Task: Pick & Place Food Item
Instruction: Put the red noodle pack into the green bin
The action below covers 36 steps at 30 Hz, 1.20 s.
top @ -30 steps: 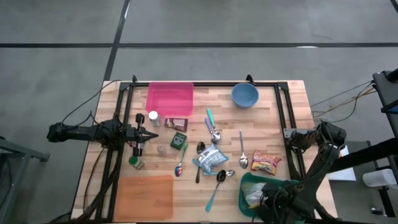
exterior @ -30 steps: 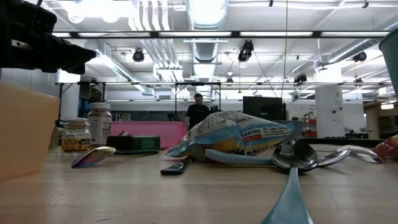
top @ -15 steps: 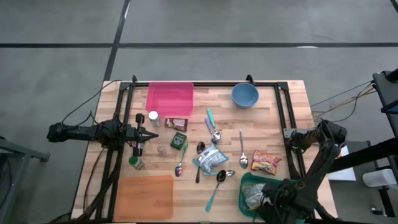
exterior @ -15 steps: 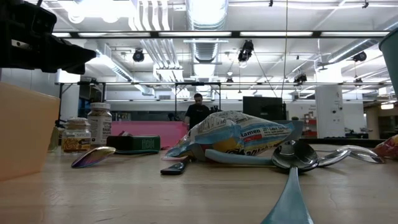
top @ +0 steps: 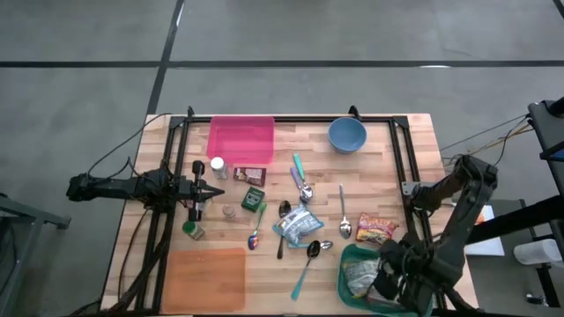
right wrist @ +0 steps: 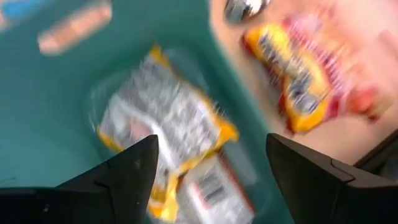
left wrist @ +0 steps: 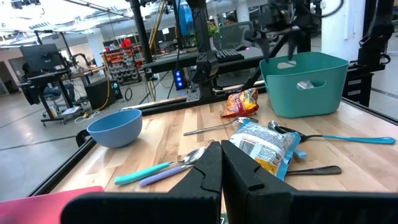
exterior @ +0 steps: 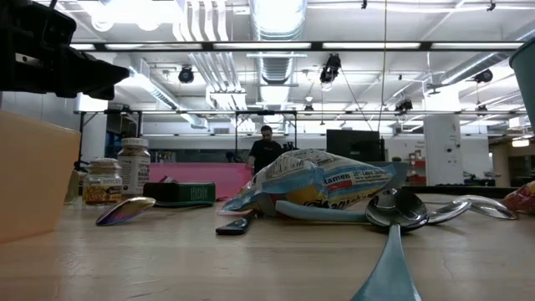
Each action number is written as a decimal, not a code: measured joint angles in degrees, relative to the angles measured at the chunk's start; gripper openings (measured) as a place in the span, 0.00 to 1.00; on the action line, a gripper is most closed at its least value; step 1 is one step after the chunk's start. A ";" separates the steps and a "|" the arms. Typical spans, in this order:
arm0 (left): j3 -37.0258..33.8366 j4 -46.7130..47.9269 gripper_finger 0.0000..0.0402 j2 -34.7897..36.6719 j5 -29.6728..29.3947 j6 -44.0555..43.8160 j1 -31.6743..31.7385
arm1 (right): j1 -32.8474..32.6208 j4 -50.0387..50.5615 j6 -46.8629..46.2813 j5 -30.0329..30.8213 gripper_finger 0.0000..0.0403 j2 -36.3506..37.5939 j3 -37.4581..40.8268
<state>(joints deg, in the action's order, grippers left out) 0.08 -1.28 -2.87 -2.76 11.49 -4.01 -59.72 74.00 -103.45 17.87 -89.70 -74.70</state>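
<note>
Wood-plank desk (top: 291, 141) on a grey concrete floor; low view shows an open workshop behind with ceiling light strips, ducts, and a person standing far back. Right tool (right wrist: 211, 168) hangs over the teal bin (top: 352, 264) at the desk's near right corner, fingers spread wide, gripping nothing. In the bin lies a food packet (right wrist: 168, 124), white and grey print with yellow edges, text too blurred to read. Red-yellow snack packet (top: 377, 230) lies on the desk just beside the bin, print unreadable. Blue-white pouch (exterior: 322, 186) mid-desk among spoons shows lettering, roughly "...amen"; rest not legible. Also on the desk: blue bowl (top: 347, 134), pink bin (top: 241, 139), orange bin (top: 204, 277), small jars (exterior: 117, 177). Left tool (left wrist: 219, 163) parked at the left edge, pointing level across the desk, fingers closed together, empty.
</note>
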 joint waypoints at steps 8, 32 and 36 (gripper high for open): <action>0.00 0.00 0.00 0.02 0.00 0.00 0.00 | 6.60 11.77 0.67 1.89 0.73 5.00 0.11; 0.00 0.00 0.00 0.02 0.00 0.00 -0.02 | 31.82 8.78 19.63 -8.57 0.73 19.91 16.33; 0.00 0.02 0.00 0.02 0.00 0.00 0.00 | 35.05 2.13 19.45 -11.96 0.73 22.85 21.12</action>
<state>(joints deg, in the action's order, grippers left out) 0.08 -1.26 -2.85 -2.76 11.49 -4.01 -24.68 76.13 -84.00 5.90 -66.84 -53.58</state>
